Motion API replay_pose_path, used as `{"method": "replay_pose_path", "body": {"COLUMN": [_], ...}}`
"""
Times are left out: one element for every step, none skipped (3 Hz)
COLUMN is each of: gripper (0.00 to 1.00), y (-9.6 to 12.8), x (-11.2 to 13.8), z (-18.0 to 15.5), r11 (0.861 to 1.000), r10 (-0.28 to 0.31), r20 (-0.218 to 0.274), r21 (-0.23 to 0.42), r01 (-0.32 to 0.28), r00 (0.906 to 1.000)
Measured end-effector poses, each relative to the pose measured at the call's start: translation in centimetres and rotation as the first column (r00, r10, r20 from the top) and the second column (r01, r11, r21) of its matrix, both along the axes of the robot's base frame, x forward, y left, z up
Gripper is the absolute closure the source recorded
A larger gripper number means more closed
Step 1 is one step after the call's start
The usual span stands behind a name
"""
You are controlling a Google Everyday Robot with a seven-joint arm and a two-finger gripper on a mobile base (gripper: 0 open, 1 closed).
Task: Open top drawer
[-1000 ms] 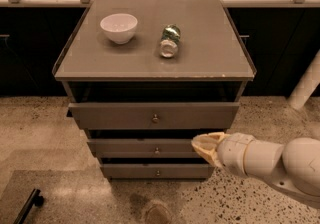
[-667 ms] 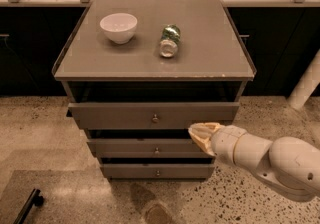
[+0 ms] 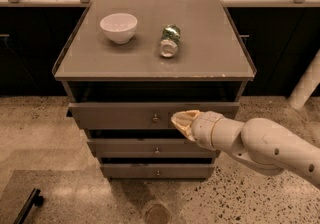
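From where I stand, the grey-brown cabinet with a flat glassy top (image 3: 200, 63) sits against a dark wall of cupboards. The top drawer (image 3: 110, 115), the widest and tallest grey-brown front panel, stands a little way out from the frame, with a dark gap showing between it and the cabinet top. Its small round metal knob (image 3: 155, 117) sits at the centre of the panel.

The pale cream two-finger gripper (image 3: 182, 120) is in front of that panel's lower right half, just beside the knob on its right; I cannot tell whether it touches the drawer, but the hand is closed. The thick white arm (image 3: 265, 147) reaches in from the lower right.

Below are two narrower grey-brown drawers (image 3: 125, 147), each with its own small knob. On the cabinet top a white round bowl (image 3: 119, 27) stands at the left, and near it a green and silver can (image 3: 169, 41) lies on its side. The speckled stone floor (image 3: 40, 138) surrounds the cabinet.
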State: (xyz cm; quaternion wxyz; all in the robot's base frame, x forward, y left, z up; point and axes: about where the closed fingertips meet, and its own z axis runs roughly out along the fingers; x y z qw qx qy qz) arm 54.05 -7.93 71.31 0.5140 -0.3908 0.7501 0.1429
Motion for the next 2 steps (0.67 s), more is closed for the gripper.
{"method": "replay_pose_path", "body": {"gripper": [1.00,1.00], "y": [-1.7,-2.7], "x": [0.5,2.7], "z": [0.7,1.0], "r11": [1.000,0.999], "r10": [-0.018,-0.021], "r20": [0.042,0.112], "r21": [-0.011,-0.031], "r01": [0.018,0.025], "r00": [0.9989,0.9935]}}
